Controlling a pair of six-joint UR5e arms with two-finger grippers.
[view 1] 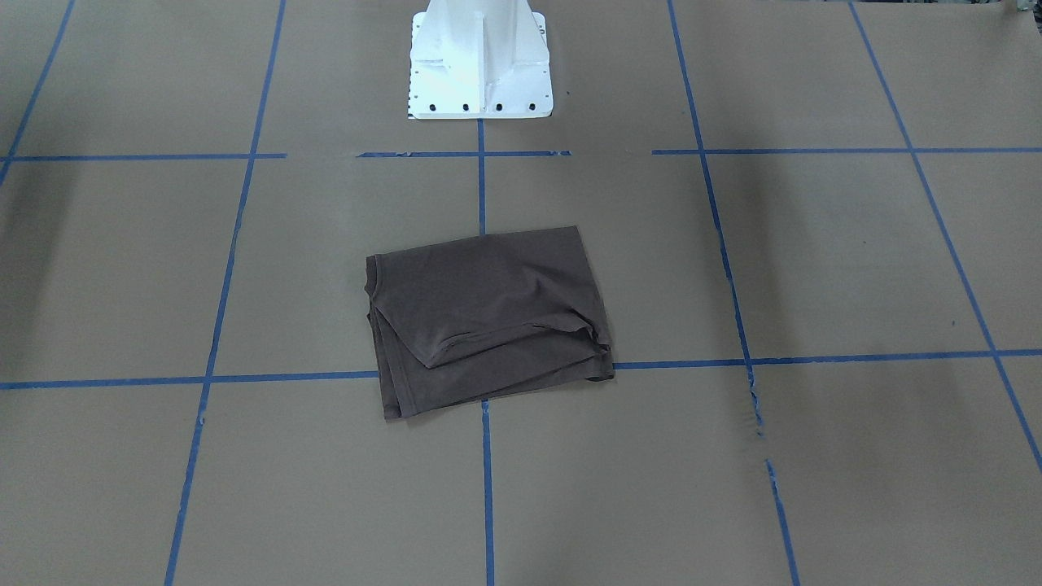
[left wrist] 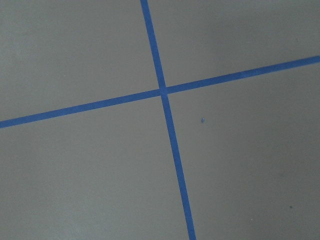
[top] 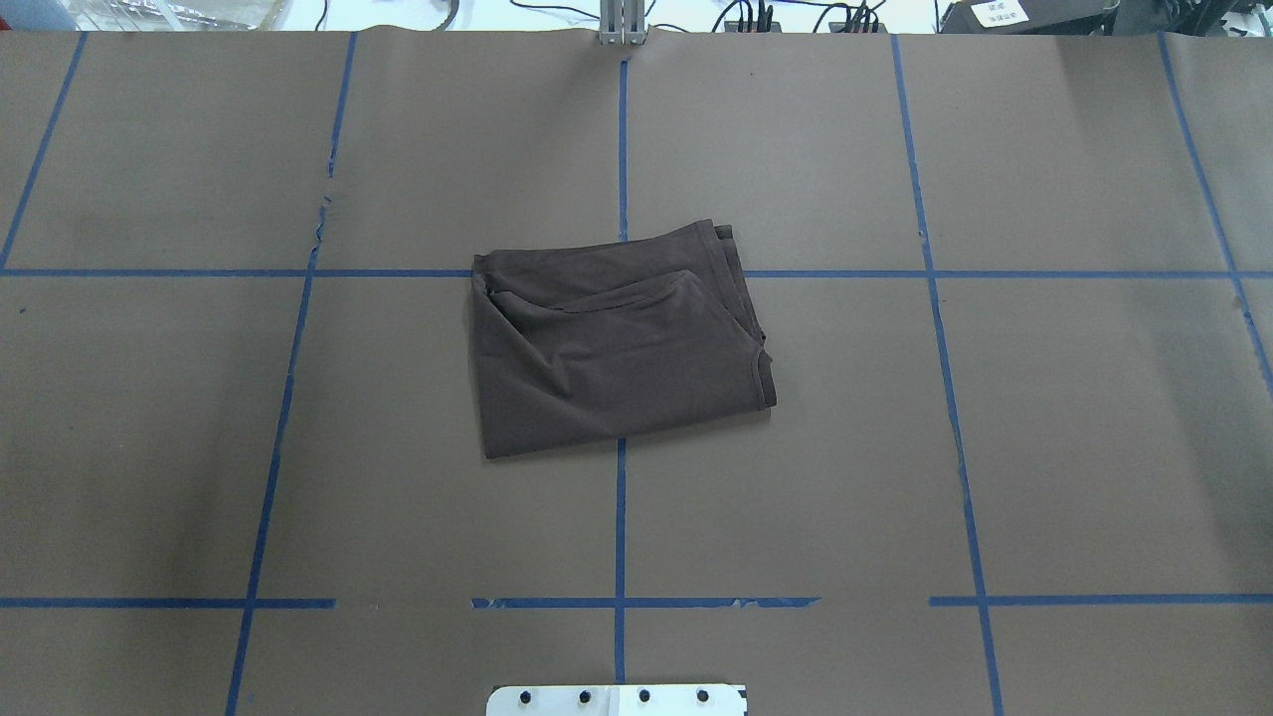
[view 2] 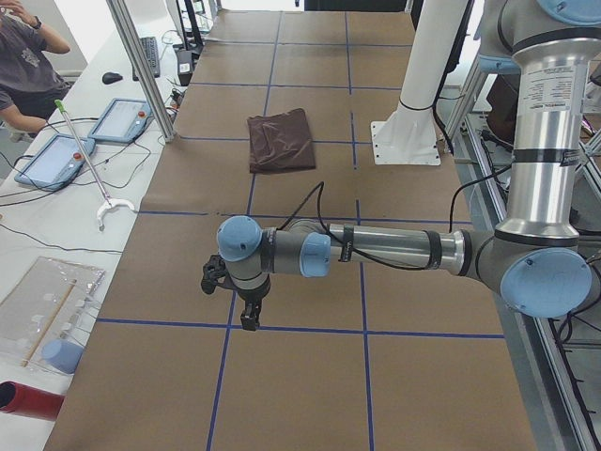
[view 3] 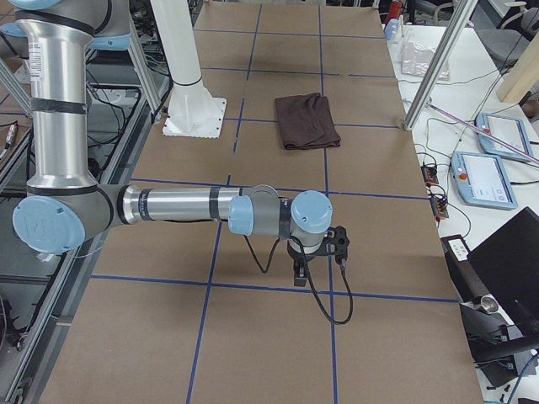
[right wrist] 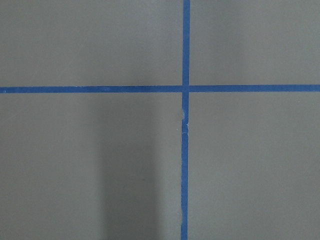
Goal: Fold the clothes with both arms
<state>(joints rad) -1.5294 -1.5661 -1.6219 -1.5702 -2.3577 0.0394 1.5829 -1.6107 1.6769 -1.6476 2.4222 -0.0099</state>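
The dark brown-grey T-shirt [view 1: 488, 317] lies folded into a rough rectangle in the middle of the brown paper-covered table; it also shows in the overhead view [top: 617, 343] and both side views [view 2: 280, 141] [view 3: 307, 122]. Its print and neck label are hidden. My left gripper [view 2: 249, 319] hangs over the table far from the shirt, towards the table's left end, pointing down. My right gripper [view 3: 300, 278] hangs likewise near the right end. Both show only in the side views, so I cannot tell whether they are open or shut. Nothing hangs from either. The wrist views show only bare paper and blue tape.
The white pedestal base [view 1: 480, 65] stands at the robot's side of the table. Blue tape lines [top: 622, 517] grid the paper. Tablets [view 2: 94, 136], a grabber stick [view 2: 89, 169] and a person [view 2: 23, 66] are on the operators' side, off the work surface.
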